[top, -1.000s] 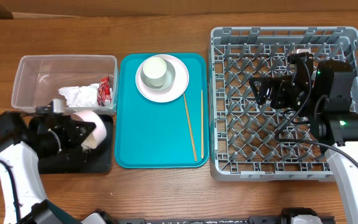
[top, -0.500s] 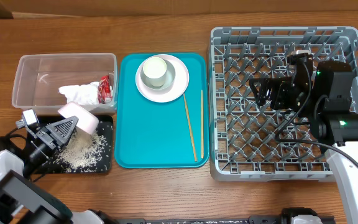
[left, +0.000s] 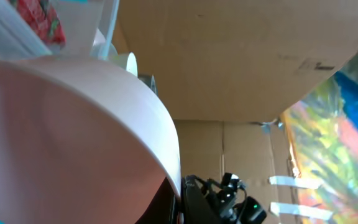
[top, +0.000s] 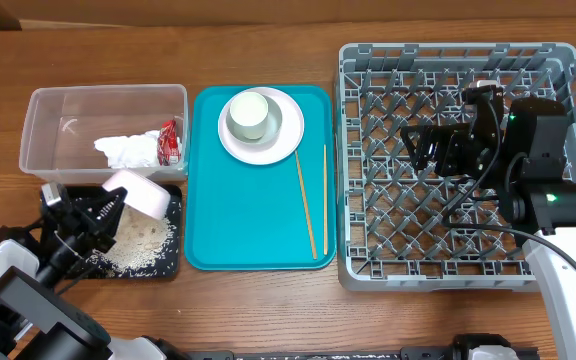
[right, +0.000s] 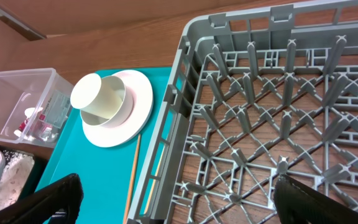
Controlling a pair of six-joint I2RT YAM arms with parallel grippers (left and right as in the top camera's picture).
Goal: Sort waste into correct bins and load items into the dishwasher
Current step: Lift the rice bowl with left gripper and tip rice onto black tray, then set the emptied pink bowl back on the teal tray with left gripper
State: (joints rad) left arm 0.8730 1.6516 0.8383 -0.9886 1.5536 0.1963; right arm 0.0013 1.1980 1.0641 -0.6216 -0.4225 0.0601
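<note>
1. The left gripper (top: 103, 208) is clamped on the rim of the pale pink bowl (top: 143, 193). It holds the bowl tipped on its side, just left of the teal serving tray (top: 248, 225).
2. The bowl hangs over the black tray (top: 168, 266), which touches the teal tray's left edge at the near end. Loose rice (top: 136, 240) lies heaped on it under the bowl's mouth.
3. The left wrist view shows the bowl's smooth curve up close, so I cannot tell whether any grains remain inside.
4. The clear tub (top: 58, 120), left of the teal tray at the far end, holds the napkin (top: 126, 150) and the red wrapper (top: 171, 143).
5. The right gripper (top: 420, 147) hovers over the dish rack (top: 438, 278), which lies right of the teal tray. Its fingers (right: 55, 198) are spread wide with nothing between them.
6. The plate (top: 283, 140), the cup (top: 251, 115) and the chopsticks (top: 308, 205) lie on the teal tray, and the sticks run lengthwise from far to near.
7. The rice looks tipped out, so the bowl probably goes to the teal tray next. The rack lies across the full width of the teal tray from the left gripper, and the right arm is much nearer it.
</note>
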